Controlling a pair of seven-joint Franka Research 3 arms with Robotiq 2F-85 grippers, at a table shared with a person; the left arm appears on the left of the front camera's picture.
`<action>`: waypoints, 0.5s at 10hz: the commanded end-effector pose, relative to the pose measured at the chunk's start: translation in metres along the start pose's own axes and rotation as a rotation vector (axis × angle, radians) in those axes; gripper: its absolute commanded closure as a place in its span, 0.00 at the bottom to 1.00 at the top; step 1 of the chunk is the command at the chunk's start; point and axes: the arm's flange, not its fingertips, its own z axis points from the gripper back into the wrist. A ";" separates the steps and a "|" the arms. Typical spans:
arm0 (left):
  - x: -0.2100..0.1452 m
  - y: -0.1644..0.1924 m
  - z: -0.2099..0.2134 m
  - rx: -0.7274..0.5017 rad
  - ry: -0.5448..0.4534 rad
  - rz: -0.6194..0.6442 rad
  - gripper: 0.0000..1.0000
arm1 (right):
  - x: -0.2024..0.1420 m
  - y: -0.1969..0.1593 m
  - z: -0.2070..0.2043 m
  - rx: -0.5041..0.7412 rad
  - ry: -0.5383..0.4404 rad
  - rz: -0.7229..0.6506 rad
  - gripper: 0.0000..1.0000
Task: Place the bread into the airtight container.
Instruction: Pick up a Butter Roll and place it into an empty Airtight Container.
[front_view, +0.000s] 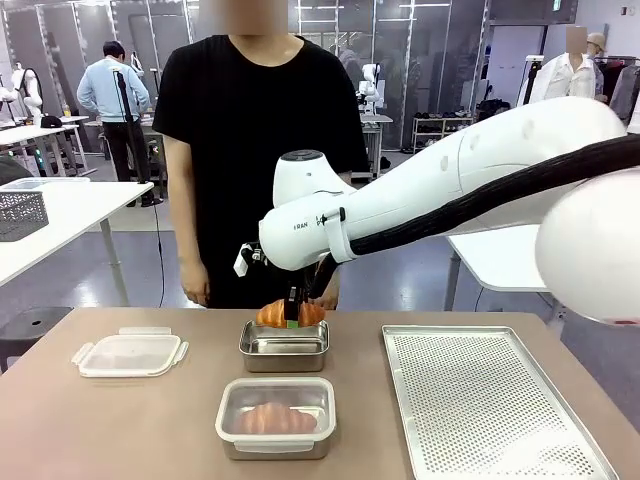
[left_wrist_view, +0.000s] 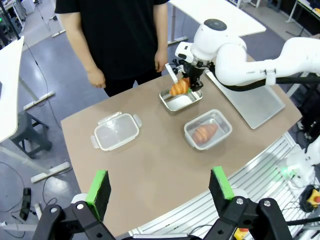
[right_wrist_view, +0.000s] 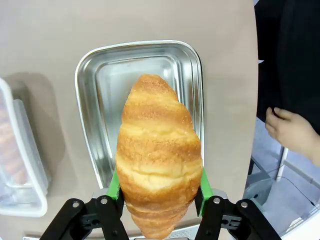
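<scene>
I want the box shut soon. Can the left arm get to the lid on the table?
Probably yes. The lid lies alone on bare table, the left gripper hangs open above the near edge, and nothing stands between them. The right arm works farther off, over the tin.

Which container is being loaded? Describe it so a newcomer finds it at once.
On the brown table, two rectangular steel containers sit between a loose clear lid and a perforated metal tray. It is the farther container, nearer the person. Unlike the filled lidded container, it is open and empty, below the golden croissant in the right gripper.
</scene>
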 end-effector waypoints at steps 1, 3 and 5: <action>0.000 -0.002 0.002 -0.003 -0.009 -0.004 0.00 | 0.008 -0.008 -0.004 0.022 0.016 -0.028 0.35; 0.000 -0.002 0.002 -0.003 -0.009 -0.004 0.00 | 0.010 -0.007 -0.011 0.039 0.018 -0.030 0.35; 0.000 -0.002 0.002 -0.003 -0.009 -0.004 0.00 | 0.008 -0.006 -0.021 0.062 0.029 -0.038 0.35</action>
